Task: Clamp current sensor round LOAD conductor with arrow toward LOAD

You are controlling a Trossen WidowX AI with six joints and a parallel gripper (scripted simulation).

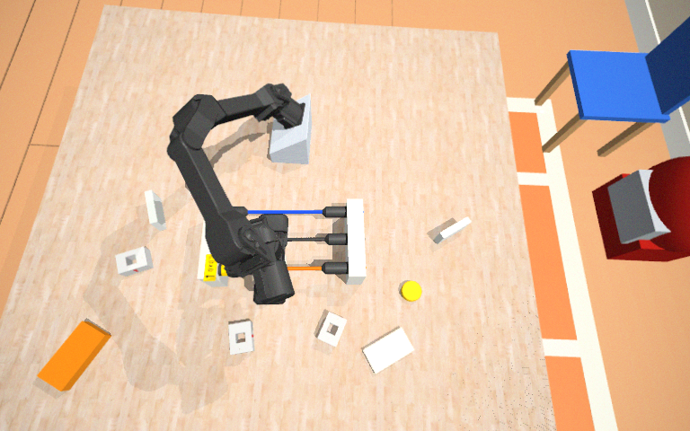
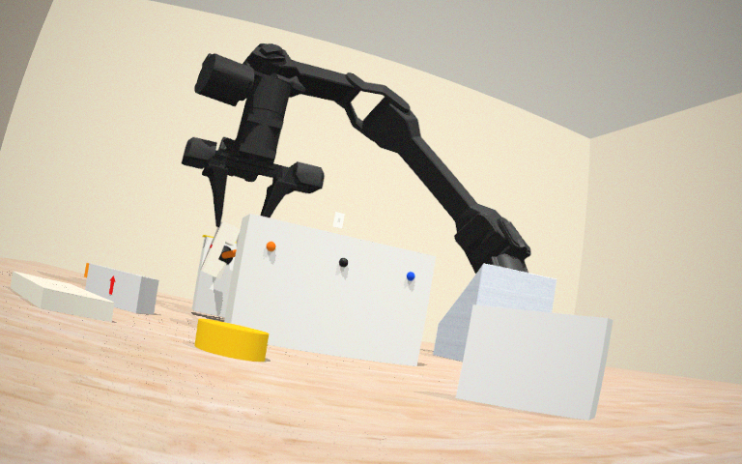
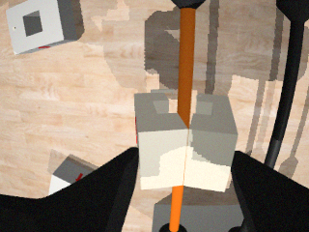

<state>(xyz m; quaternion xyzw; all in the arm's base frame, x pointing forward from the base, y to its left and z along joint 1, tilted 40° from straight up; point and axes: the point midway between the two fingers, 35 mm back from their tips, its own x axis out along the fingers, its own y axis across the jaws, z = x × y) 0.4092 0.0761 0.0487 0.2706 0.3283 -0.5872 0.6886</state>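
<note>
The open split-core current sensor is at the orange conductor, and the gripper grasps it, with 1 finger on each outer side. A yellow LOAD marker stands by 1 end of that conductor, so I judge this to be the right one of the 3; the black conductor and the blue conductor lie to one side.

The pick-up is done, and placing looks nearly done: in the wrist view the conductor runs in between the 2 halves and comes out beyond the near end. What is left, as I judge it, is any last seating, the squeeze until it latches, and the letting go. The halves meet along a seam on the side toward the wrist camera but stand apart farther down, so I take the sensor to be unlatched.

Its mouth points down toward the table. Its long axis seems to stand roughly upright, with a lean in the exterior view, and the seam runs along the conductor. Red shows on 1 outer side, but I cannot tell which way the arrow points. The white end panel hides part of the sensor from outside, and the arm covers it from above. Squeezing before the conductor is fully inside could pinch it or push the sensor off.
</note>
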